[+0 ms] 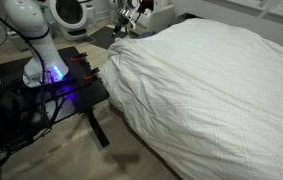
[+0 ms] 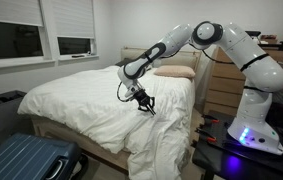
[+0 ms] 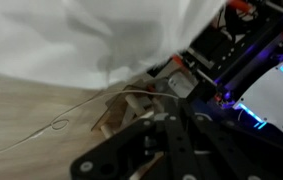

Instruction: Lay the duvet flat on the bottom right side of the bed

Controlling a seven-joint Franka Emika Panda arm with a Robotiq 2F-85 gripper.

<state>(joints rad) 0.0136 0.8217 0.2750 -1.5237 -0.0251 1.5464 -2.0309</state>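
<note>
The white, faintly striped duvet (image 1: 211, 80) covers the bed (image 2: 53, 134) and hangs over its near corner towards the floor (image 2: 156, 150). My gripper (image 2: 146, 105) hovers just above the duvet's edge near that corner, at the end of the white arm; it shows small at the top of an exterior view (image 1: 128, 22). In the wrist view the dark gripper (image 3: 146, 122) fills the lower part, blurred, its fingers close together with no fabric showing between them. The duvet (image 3: 81, 35) lies across the top of that view, above wooden floor.
A black metal-framed table (image 1: 51, 85) with blue-glowing electronics carries the robot base (image 2: 249, 130) right beside the bed. A blue suitcase (image 2: 26, 160) stands at the bed's foot. A pillow (image 2: 176, 72) and wooden dresser (image 2: 221, 85) are behind. A thin cable (image 3: 56, 125) lies on the floor.
</note>
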